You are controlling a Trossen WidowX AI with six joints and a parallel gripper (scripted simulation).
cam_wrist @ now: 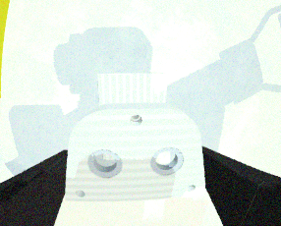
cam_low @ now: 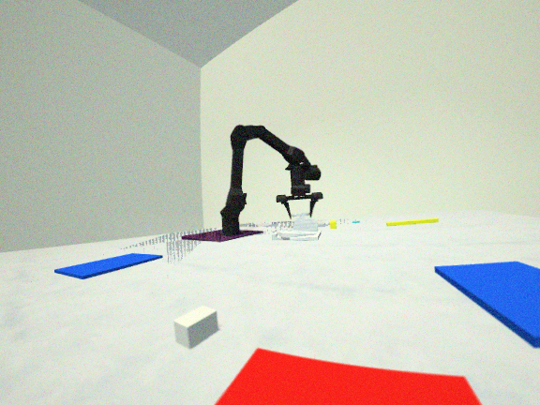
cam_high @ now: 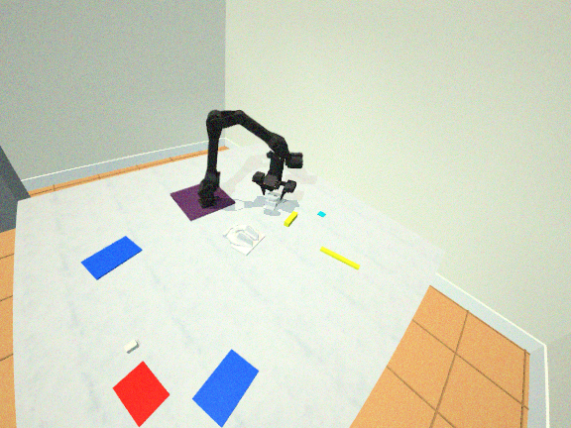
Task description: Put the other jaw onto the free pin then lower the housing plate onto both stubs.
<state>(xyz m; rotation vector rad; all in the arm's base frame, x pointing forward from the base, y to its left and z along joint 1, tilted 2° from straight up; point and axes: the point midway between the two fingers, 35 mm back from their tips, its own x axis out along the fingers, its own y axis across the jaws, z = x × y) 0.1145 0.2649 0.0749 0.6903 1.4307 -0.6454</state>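
My gripper (cam_high: 273, 196) (cam_low: 300, 217) (cam_wrist: 135, 155) is shut on the white housing plate (cam_wrist: 135, 138), one finger at each side. The plate shows two large round holes, small screw-like marks and a ribbed block behind it in the wrist view. In the top and exterior views the plate is pale and small under the hand; whether it touches the table is unclear. The white base (cam_high: 247, 252) (cam_low: 296, 237) lies in front of the hand, with pale curved jaw shapes on it. The pins, gear teeth and which jaw is seated are too small and washed out to tell.
A yellow block (cam_high: 290, 219) (cam_low: 333, 224) and a cyan chip (cam_high: 321, 214) lie near the hand. A yellow bar (cam_high: 339, 258) (cam_low: 412, 222) lies farther right. The arm stands on a purple mat (cam_high: 185, 204). Two blue plates, a red plate (cam_high: 141, 393) and a white block (cam_low: 196, 326) lie farther away.
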